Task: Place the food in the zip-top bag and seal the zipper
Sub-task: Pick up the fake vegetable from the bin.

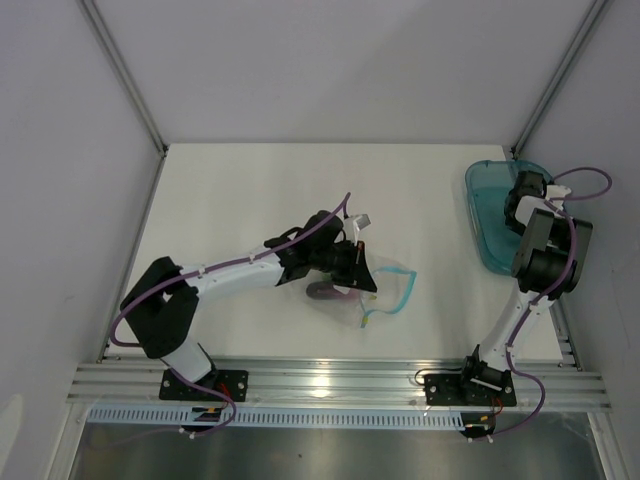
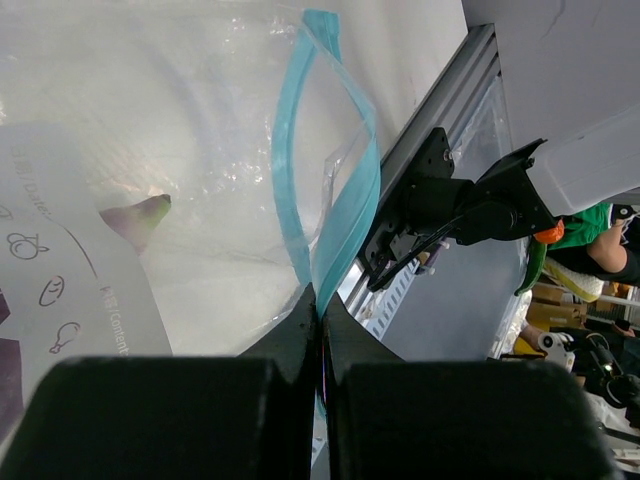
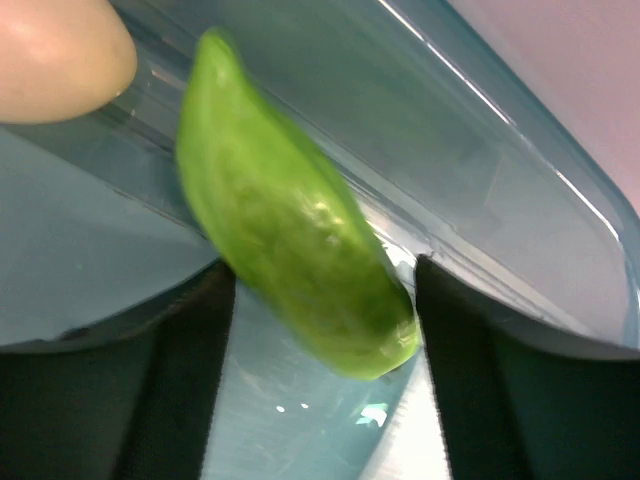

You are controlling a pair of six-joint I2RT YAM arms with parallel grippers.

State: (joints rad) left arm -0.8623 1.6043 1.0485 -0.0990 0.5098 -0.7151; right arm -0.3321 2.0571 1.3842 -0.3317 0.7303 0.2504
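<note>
The clear zip-top bag [image 1: 378,290] lies at the table's middle, its mouth gaping. My left gripper [image 1: 356,268] is shut on the teal zipper [image 2: 296,170] at its edge [image 2: 322,305]. A purple eggplant-like piece [image 2: 135,215] lies inside the bag [image 2: 170,120], and it also shows in the top view [image 1: 322,291]. My right gripper [image 3: 322,330] is open down in the teal tray [image 1: 487,215]. The light green long vegetable [image 3: 290,230] lies between its fingers [image 3: 185,380], not clamped. A pale peach rounded piece [image 3: 55,55] sits beside it. The pepper is the light green vegetable.
The teal tray's wall [image 3: 480,150] runs close behind the vegetable. A silver rail [image 1: 330,382] runs along the table's near edge. Grey walls and frame posts [image 1: 125,80] close in the back and sides. The right arm [image 1: 548,250] stands over the tray's near end.
</note>
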